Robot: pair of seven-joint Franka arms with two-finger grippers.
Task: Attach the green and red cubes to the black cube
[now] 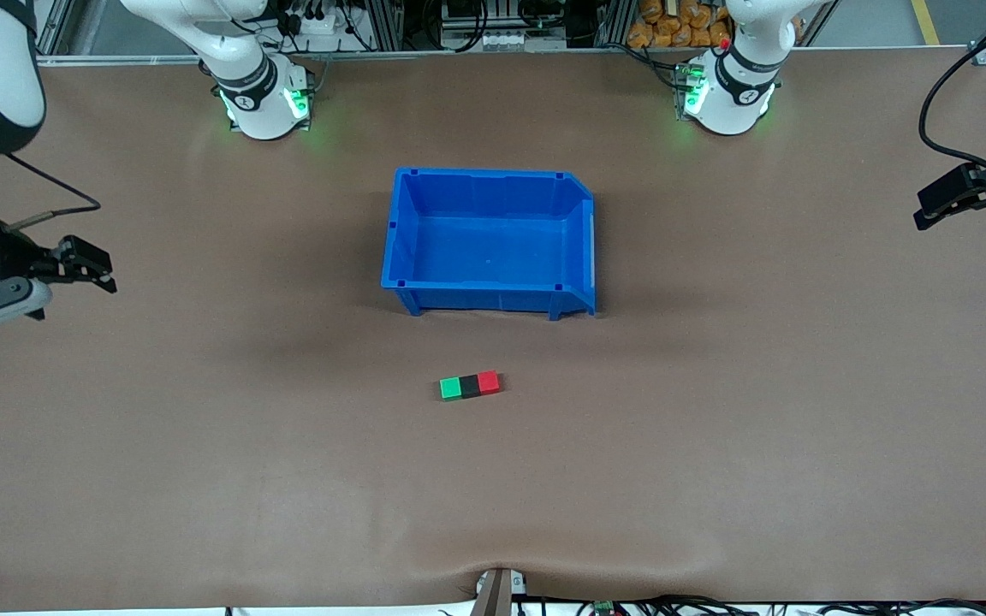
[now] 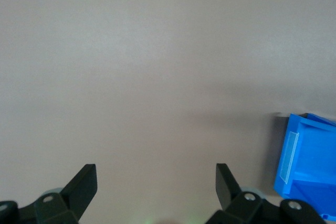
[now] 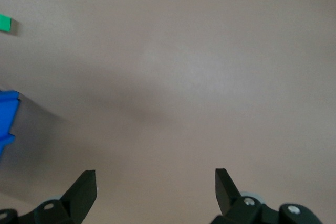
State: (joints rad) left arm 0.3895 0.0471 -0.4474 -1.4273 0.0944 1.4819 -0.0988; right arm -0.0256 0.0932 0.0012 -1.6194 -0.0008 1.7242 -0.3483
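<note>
The green cube [image 1: 451, 388], the black cube [image 1: 470, 386] and the red cube [image 1: 489, 382] lie touching in one row on the brown table, nearer to the front camera than the blue bin [image 1: 580, 257]. The black cube is in the middle. My left gripper [image 1: 942, 205] is open and empty over the table at the left arm's end; its wrist view [image 2: 156, 182] shows bare table and a corner of the bin [image 2: 310, 161]. My right gripper [image 1: 91, 265] is open and empty over the right arm's end [image 3: 155, 187]; its wrist view shows the green cube [image 3: 4, 23].
The blue bin stands empty in the middle of the table, with a corner of it also in the right wrist view [image 3: 6, 116]. Both arm bases stand along the table's edge farthest from the front camera. Cables lie along the nearest edge.
</note>
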